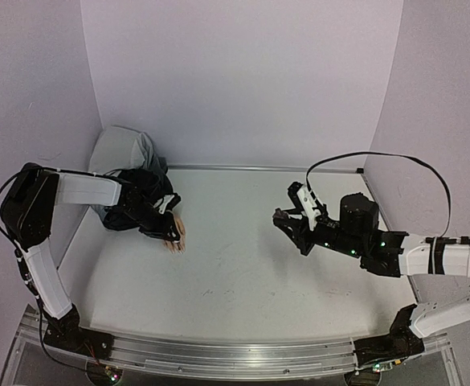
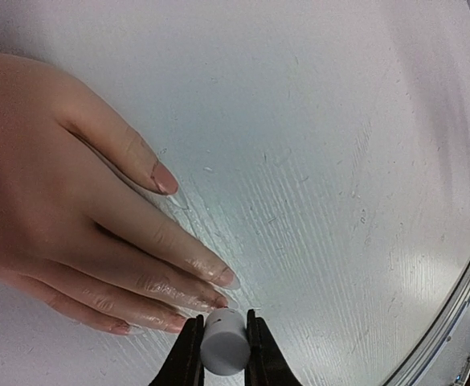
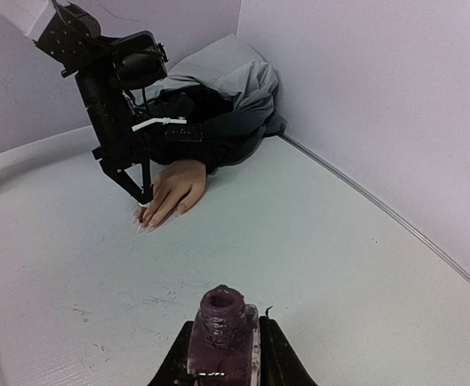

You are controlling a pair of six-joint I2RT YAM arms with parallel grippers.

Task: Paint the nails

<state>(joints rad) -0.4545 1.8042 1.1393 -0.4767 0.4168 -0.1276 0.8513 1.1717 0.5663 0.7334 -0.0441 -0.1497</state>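
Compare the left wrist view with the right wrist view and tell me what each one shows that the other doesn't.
Left wrist only: the nails in close-up, and the white cap pinched in the left tool. Right wrist only: an open purple polish bottle gripped by the right tool, the black sleeve and the walls. Both: the mannequin hand lying on the white table, with the left tool at its fingertips.

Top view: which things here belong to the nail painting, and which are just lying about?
In the job: mannequin hand; its nails; white cap held by the left gripper; open purple polish bottle held by the right gripper.
Lying about: grey fabric bundle in the far left corner.
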